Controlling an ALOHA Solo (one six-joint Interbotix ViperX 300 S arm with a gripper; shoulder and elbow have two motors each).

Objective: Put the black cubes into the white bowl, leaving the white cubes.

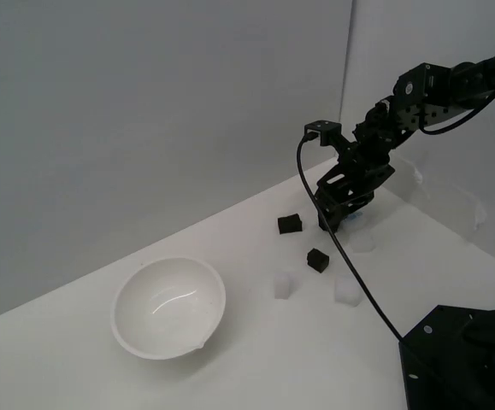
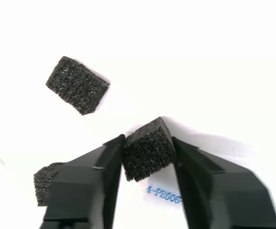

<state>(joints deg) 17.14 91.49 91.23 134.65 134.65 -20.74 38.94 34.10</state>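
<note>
- Black foam, coarse and matte: in the wrist view 1 black cube (image 2: 148,149) sits pinched between the 2 fingers of the gripper (image 2: 148,143), both jaws pressed against its sides.
- A white cube with blue print (image 2: 164,196) lies beneath the held cube in the wrist view, its edges hard to tell against the white table (image 1: 76,359).
- A second black cube (image 2: 77,85) lies free on the table, apart from the fingers; a third black cube (image 2: 46,181) is partly hidden behind 1 finger.
- In the exterior view the gripper (image 1: 339,224) is down at the table on that view's right, and 2 black cubes (image 1: 290,225) (image 1: 317,260) lie just beside it.
- 2 white cubes (image 1: 282,286) (image 1: 346,290) rest near those, toward the camera.
- The white bowl (image 1: 169,308) stands upright, well apart on the exterior view's left, with no cube visible inside.
</note>
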